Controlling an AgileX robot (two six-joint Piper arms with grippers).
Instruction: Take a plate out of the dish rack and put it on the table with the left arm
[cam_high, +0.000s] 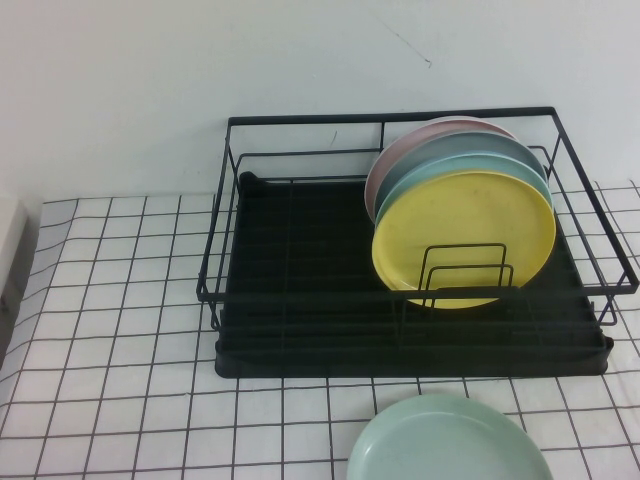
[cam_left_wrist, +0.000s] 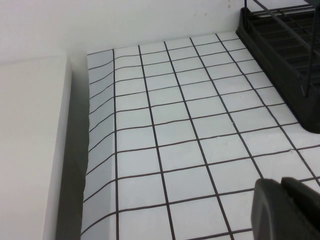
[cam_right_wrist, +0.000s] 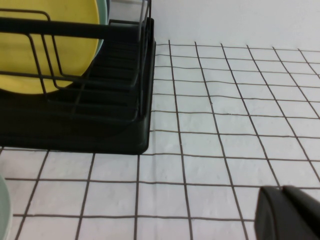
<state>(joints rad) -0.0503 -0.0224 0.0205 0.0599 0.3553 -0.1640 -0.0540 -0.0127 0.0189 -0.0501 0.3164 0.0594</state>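
A pale mint-green plate (cam_high: 448, 442) lies flat on the gridded table (cam_high: 120, 330) in front of the black dish rack (cam_high: 300, 290); its edge also shows in the right wrist view (cam_right_wrist: 3, 210). The rack holds upright plates: yellow (cam_high: 465, 235) in front, turquoise (cam_high: 450, 172) and pink (cam_high: 420, 140) behind. Neither arm shows in the high view. My left gripper (cam_left_wrist: 281, 181) is shut and empty over bare table left of the rack (cam_left_wrist: 285, 45). My right gripper (cam_right_wrist: 281, 188) is shut and empty over the table right of the rack (cam_right_wrist: 75, 120).
A white box or ledge (cam_left_wrist: 30, 150) borders the table on the left, also showing in the high view (cam_high: 8, 250). A white wall (cam_high: 200, 60) stands right behind the rack.
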